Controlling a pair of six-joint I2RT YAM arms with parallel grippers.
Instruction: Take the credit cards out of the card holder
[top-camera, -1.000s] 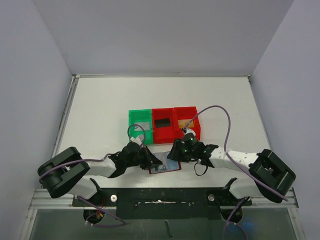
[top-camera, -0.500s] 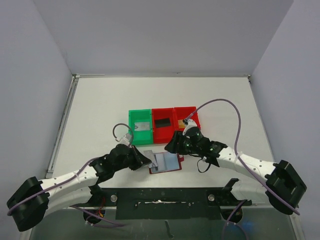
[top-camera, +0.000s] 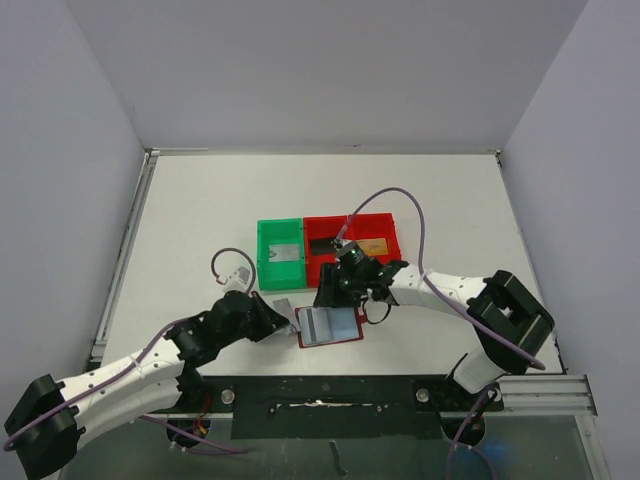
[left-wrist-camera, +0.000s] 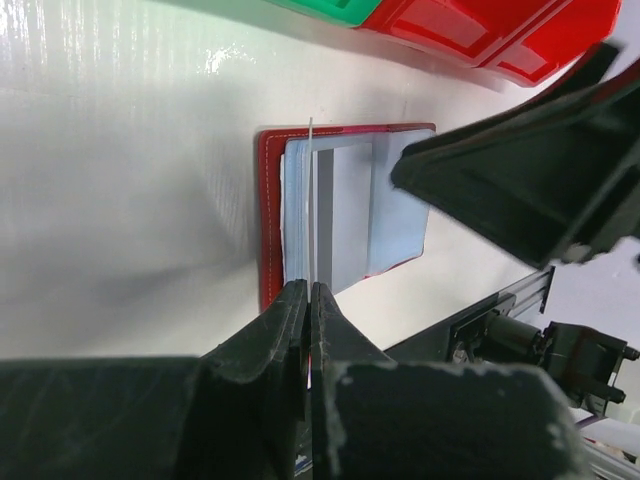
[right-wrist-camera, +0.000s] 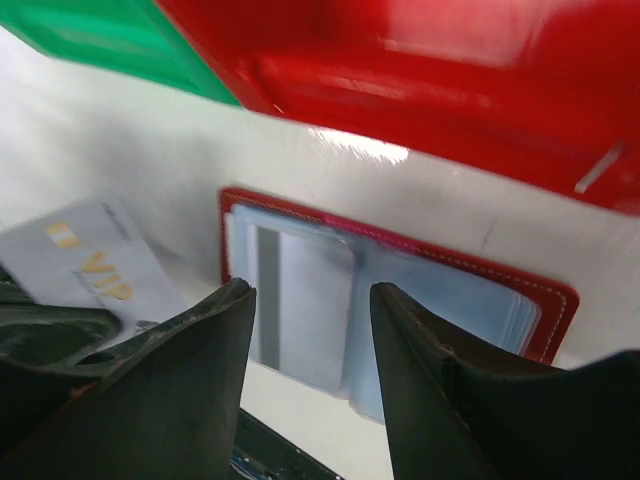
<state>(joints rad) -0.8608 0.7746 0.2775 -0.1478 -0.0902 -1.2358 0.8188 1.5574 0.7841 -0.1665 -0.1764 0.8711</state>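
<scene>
The left hand (left-wrist-camera: 309, 292) is clenched on one end of a silver-grey credit card (left-wrist-camera: 311, 200), which looks thin, stiff, light and probably slick. The card holder (top-camera: 330, 327) lies open on the counter (top-camera: 200, 220) at lower centre, with the right hand (right-wrist-camera: 308, 300) released above it.

Dark red card holder (top-camera: 330, 326), pale blue-grey pockets inside. Left of it, silver-grey card (right-wrist-camera: 95, 265) with gold lettering. Farther off, left to right: green bin (top-camera: 266, 270), red bin (top-camera: 312, 265) with black card (top-camera: 323, 245), second red bin (top-camera: 372, 222) with gold-orange card (top-camera: 374, 246). White table (top-camera: 200, 220).
</scene>
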